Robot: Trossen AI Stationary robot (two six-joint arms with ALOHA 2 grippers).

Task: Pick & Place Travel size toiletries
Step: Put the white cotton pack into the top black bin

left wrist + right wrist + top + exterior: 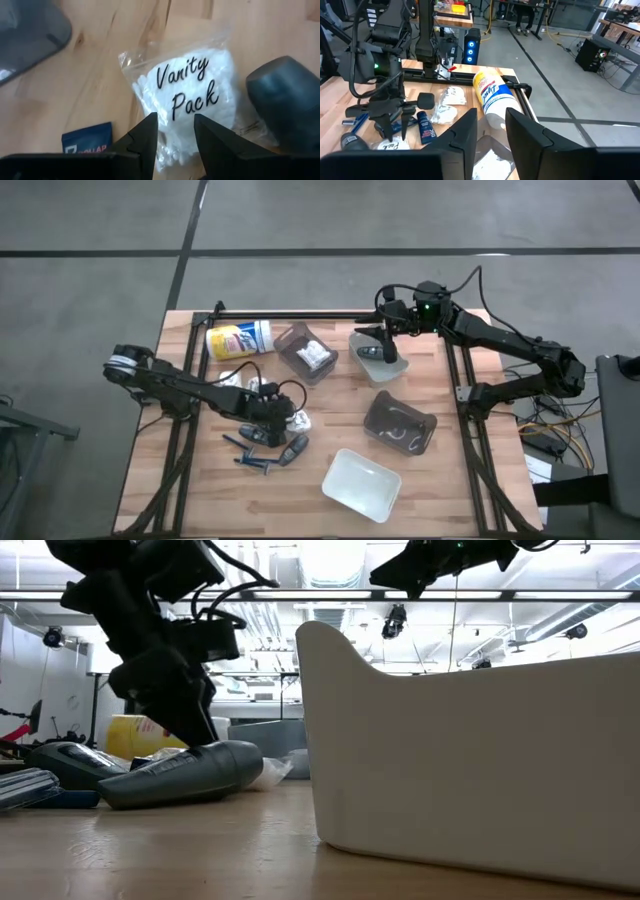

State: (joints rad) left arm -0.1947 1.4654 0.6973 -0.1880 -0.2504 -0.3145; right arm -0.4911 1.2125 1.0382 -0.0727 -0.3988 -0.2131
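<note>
The left gripper (272,418) hangs low over the cluster of travel size toiletries at the left-front part of the wooden table (330,408), and the thing its next move turns on lies directly under it: a clear bag of white cotton items lettered "Vanity Pack" (187,97). In the left wrist view the 2 dark fingers (145,137) stand a modest gap apart with nothing between them, and the bag's near edge shows through that gap, so the bag lies straight ahead and below rather than off to a side; a short descent would seem enough to straddle it. The bag is flat and soft, wider than the gap, with its lettering running roughly along the line between the fingers, so I judge a pinch would gather a fold of plastic rather than span the whole pack. Close neighbours crowd it: a dark grey-blue oblong piece (287,100) lies just beside the bag on one side, and a small dark blue packet (87,144) sits near the other. The right gripper (388,340) is well apart at the far side of the table, poised over a pale grey plastic bin (380,360), its fingers parted and empty, so the left arm is plainly the nearer one. The white canister with a yellow label (240,340) lies on its side beyond the cluster.
</note>
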